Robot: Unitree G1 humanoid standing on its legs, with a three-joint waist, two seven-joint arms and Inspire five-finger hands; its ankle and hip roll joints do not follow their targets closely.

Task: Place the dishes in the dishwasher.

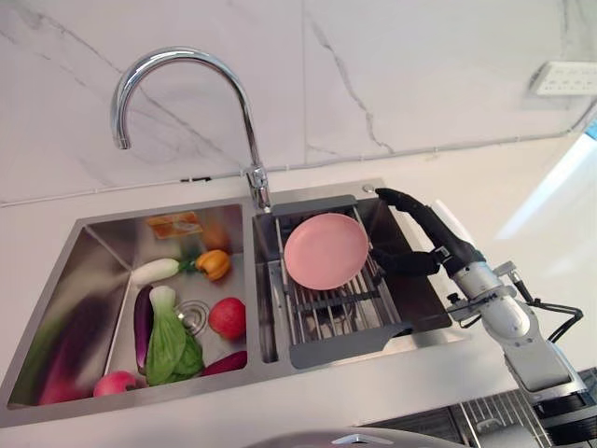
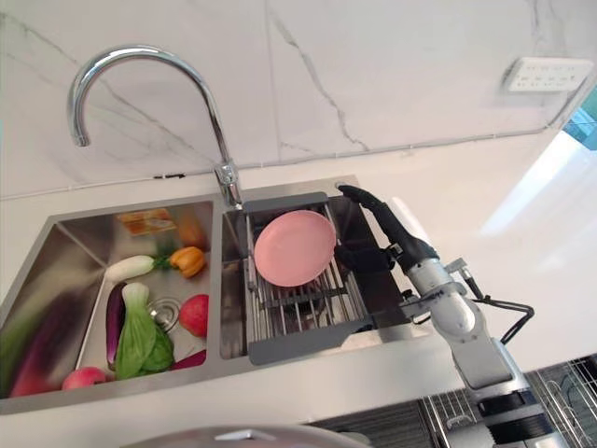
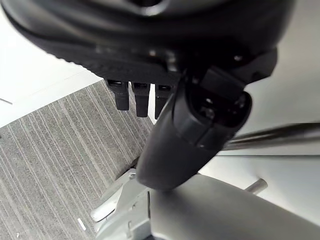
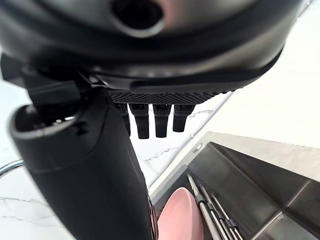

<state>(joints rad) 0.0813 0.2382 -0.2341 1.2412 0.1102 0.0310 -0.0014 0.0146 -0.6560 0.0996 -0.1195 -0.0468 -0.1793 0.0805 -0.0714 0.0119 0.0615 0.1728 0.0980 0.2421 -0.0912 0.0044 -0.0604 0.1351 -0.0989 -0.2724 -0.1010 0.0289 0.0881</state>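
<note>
The pink plate is seen standing tilted on edge in the grey drying rack, which is seated in the right basin of the double sink. The plate is leaned toward the back of the rack, below the base of the chrome faucet.

The right hand is positioned over the right side of the rack, just beside the plate's edge. Its thumb is extended toward the plate and its fingers are held straight and relaxed beside it; nothing is gripped. Whether the thumb is touching the rim cannot be told from the head views. In the right wrist view the fingers are shown straight, with the plate lying past them, apart from the palm.

The left hand is shown in its own wrist view over a striped grey floor covering, away from the sink, with its fingers straight and nothing held.

The left basin is occupied by produce: an eggplant, a leafy green, red apples, a white radish and an orange pepper.

Progress is judged to be at the start: the plate is not yet grasped or lifted. Wire racks are visible below the counter edge at lower right, likely the dishwasher. Grasping, transfer and placement are still to be done.
</note>
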